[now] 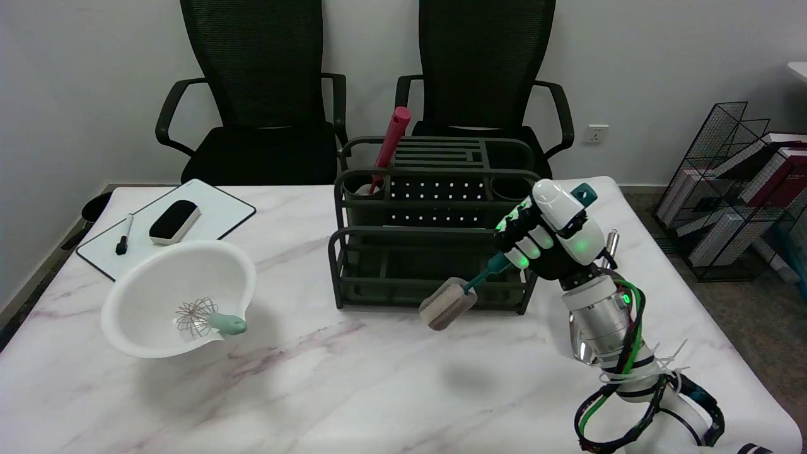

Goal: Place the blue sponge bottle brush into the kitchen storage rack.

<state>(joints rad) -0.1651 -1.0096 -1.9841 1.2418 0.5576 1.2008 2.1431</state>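
Observation:
My right hand (pixel 547 232) grips the bottle brush (pixel 485 274) by its teal handle, in the air just in front of the rack's right end. The brush slants down to the left, and its grey-beige sponge head (pixel 447 305) hangs low over the table by the rack's front bottom rail. The handle's top end (pixel 585 193) sticks out above the hand. The dark green kitchen storage rack (pixel 435 236) stands mid-table, with a red utensil (pixel 388 146) upright in its back left cup.
A white bowl (pixel 179 302) holding a whisk (pixel 208 317) sits at the left. Behind it lies a small whiteboard (pixel 214 217) with an eraser and marker. Two black chairs stand beyond the table. A wire rack with books (pixel 744 189) is on the floor at right.

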